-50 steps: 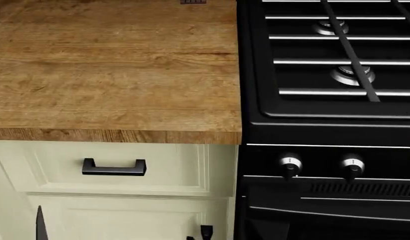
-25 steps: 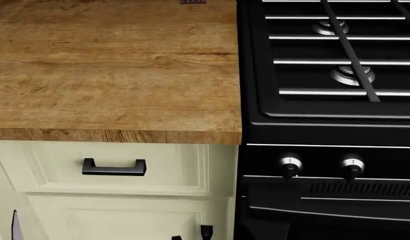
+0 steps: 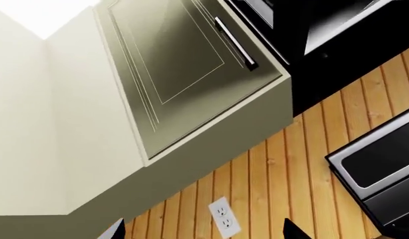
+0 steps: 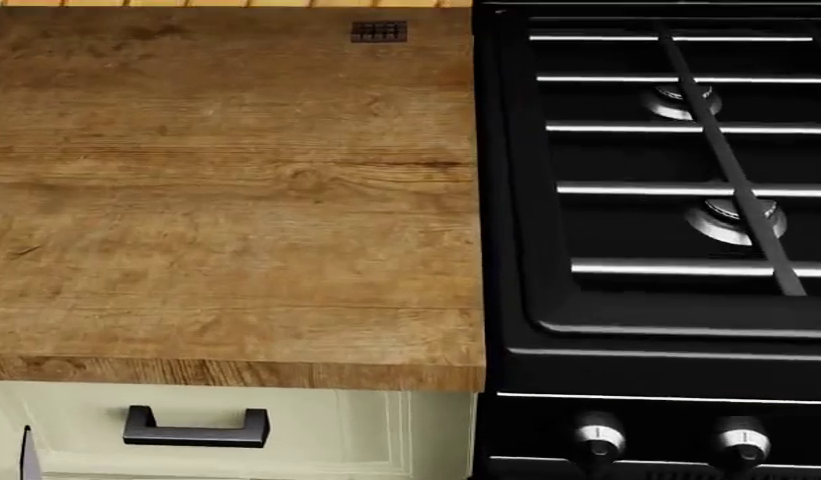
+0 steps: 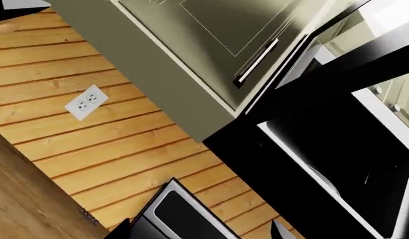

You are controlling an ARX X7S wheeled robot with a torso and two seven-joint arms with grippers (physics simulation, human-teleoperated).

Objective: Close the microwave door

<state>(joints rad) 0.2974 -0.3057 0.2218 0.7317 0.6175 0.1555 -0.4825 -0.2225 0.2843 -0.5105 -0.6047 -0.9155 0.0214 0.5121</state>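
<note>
Grainy wood countertop (image 4: 223, 200) beside glossy black stove (image 4: 664, 200); steel-framed microwave (image 3: 380, 172).

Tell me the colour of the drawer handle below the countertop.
Black; the drawer handle shows best in the head view.

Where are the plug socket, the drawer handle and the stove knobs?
socket (image 3: 224, 217): left wrist view, middle of its white plate.
drawer handle (image 4: 195, 428): head view, middle of the bar.
knob (image 4: 598, 439): head view, face of the left knob.
</note>
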